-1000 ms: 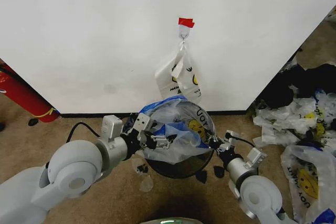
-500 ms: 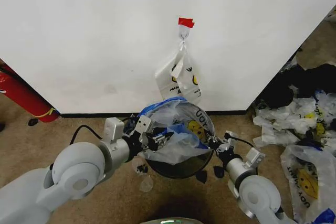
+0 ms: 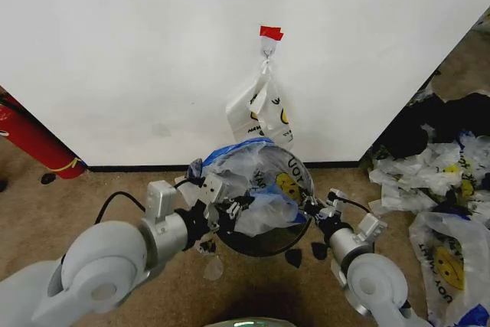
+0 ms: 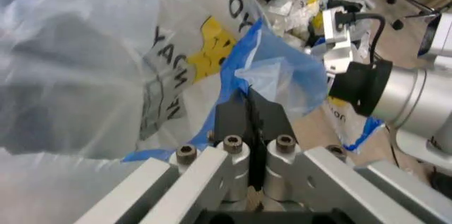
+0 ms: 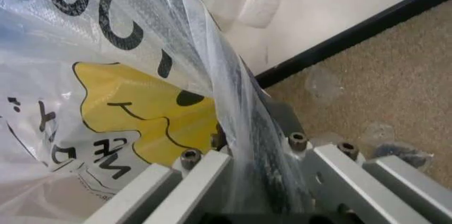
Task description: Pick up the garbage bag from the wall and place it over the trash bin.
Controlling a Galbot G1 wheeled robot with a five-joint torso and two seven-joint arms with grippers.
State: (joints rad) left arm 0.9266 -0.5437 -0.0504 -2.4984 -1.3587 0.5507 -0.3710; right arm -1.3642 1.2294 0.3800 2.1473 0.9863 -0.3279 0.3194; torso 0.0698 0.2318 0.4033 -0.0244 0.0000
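Note:
The garbage bag (image 3: 260, 181), see-through with blue handles and a yellow smiley, is spread across the top of the round dark trash bin (image 3: 264, 244) at the foot of the white wall (image 3: 138, 59). My left gripper (image 3: 228, 208) is at the bin's left rim, shut on a blue handle (image 4: 244, 70); in the left wrist view the gripper (image 4: 251, 115) pinches that blue edge. At the right rim, my right gripper (image 3: 312, 208) is shut on the garbage bag's film (image 5: 141, 97), which runs between the gripper's (image 5: 244, 147) fingers.
A whiter smiley bag (image 3: 264, 112) hangs from a metal hook (image 3: 268, 52) under a red tape strip (image 3: 271, 33). A red fire extinguisher (image 3: 34, 143) leans at the left. Several loose bags (image 3: 444, 181) are piled on the right. Plastic scraps (image 3: 213, 267) lie on the carpet.
My left gripper, open before, has shut on the blue edge of the bag at the bin's left rim. The right gripper has hardly moved.

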